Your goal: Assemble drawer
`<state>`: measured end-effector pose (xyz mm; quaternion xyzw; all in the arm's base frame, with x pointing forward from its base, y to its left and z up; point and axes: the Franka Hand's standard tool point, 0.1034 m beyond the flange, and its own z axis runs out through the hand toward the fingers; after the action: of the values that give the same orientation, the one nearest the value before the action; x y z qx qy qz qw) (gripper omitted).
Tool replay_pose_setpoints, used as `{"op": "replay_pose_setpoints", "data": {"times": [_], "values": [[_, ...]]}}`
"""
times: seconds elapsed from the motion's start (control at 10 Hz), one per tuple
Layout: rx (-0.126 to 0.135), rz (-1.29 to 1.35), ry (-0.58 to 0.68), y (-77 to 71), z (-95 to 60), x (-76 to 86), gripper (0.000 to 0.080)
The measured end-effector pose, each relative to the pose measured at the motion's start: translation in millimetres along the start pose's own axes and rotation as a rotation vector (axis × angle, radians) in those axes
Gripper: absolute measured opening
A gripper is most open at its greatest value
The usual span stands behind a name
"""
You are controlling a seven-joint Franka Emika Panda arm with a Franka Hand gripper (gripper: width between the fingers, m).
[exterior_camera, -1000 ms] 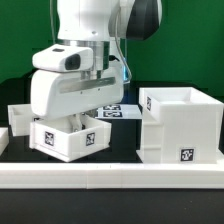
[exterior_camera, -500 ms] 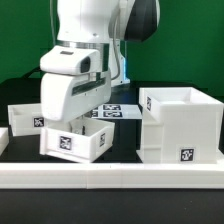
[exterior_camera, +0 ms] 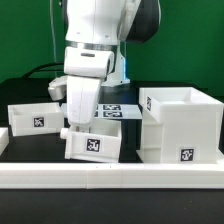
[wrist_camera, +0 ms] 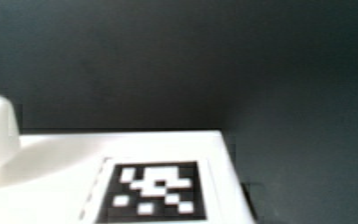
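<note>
gripper (exterior_camera: 78,127) sits low over the middle tray (exterior_camera: 96,143) and seems to be pinching one wall, though the fingertips are mostly hidden. that tray is tilted above the table (exterior_camera: 130,140), with the second tray (exterior_camera: 33,117) toward the exterior view's left and the casing (exterior_camera: 180,125) upright on the right, both apart from it
</note>
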<state>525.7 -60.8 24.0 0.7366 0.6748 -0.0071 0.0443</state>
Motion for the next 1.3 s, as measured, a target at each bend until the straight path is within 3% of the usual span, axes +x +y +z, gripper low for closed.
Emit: {"op": "replay_pose_setpoints", "data": {"times": [0.3, 0.4, 0.5, 0.6, 0.8, 1.0, 1.1, 1.3], "values": [[0.002, 0.004, 0.001, -1.1, 1.2, 1.2, 0.0041], [-0.017, 0.012, 0.004, -0.2, 1.1, 5.3, 0.0041], [-0.01, 0.014, 0.004, -1.2, 1.4, 7.3, 0.0041], [-0.049, 0.021, 0.01, 2.4, 1.1, 10.4, 0.0041], [-0.155, 0.028, 0.029, 1.3, 4.4, 15.3, 0.0041], [-0.109, 0.031, 0.022, -2.3, 7.4, 12.7, 0.0041], [-0.114, 0.031, 0.022, -1.7, 7.5, 13.0, 0.0041], [-0.095, 0.023, 0.021, -1.1, 7.1, 19.6, 0.0041]]}}
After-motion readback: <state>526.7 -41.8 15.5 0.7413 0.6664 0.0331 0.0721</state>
